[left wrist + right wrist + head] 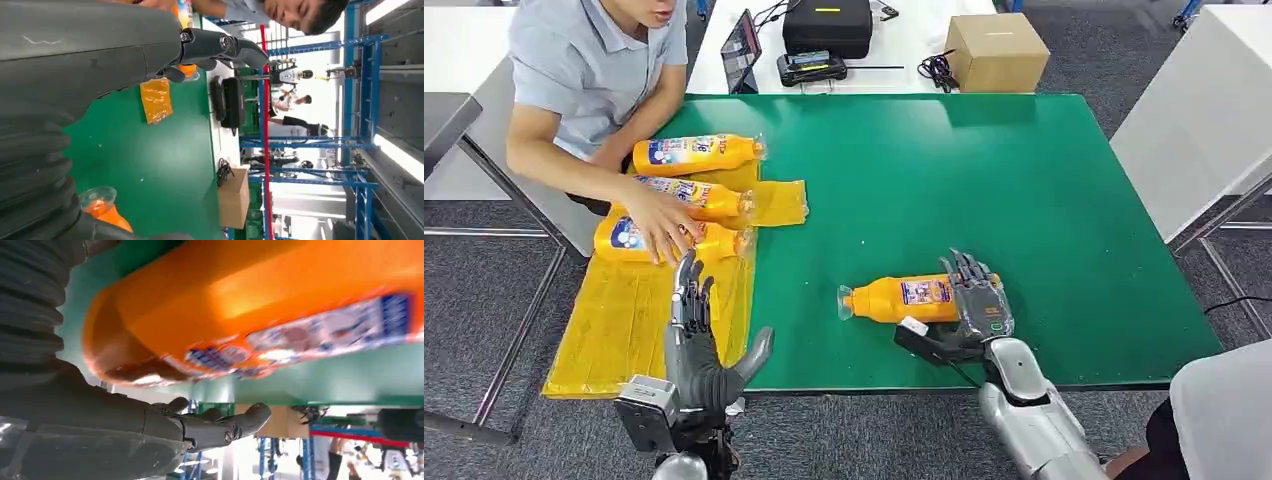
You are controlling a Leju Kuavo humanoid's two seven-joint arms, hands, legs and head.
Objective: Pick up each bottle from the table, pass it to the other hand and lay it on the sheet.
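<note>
An orange bottle lies on its side on the green table, cap toward the left. My right hand reaches over its base end with the fingers stretched out straight and the thumb on the near side, not closed on it. My left hand hovers with spread fingers over the near part of the yellow sheet and holds nothing. Three more orange bottles lie on the sheet's far part. A person's hand rests on the two nearer ones.
The person sits at the table's left side, leaning over the sheet. A cardboard box, a black case and a tablet stand on the white table behind. Another white table is to the right, and a second person at the lower right.
</note>
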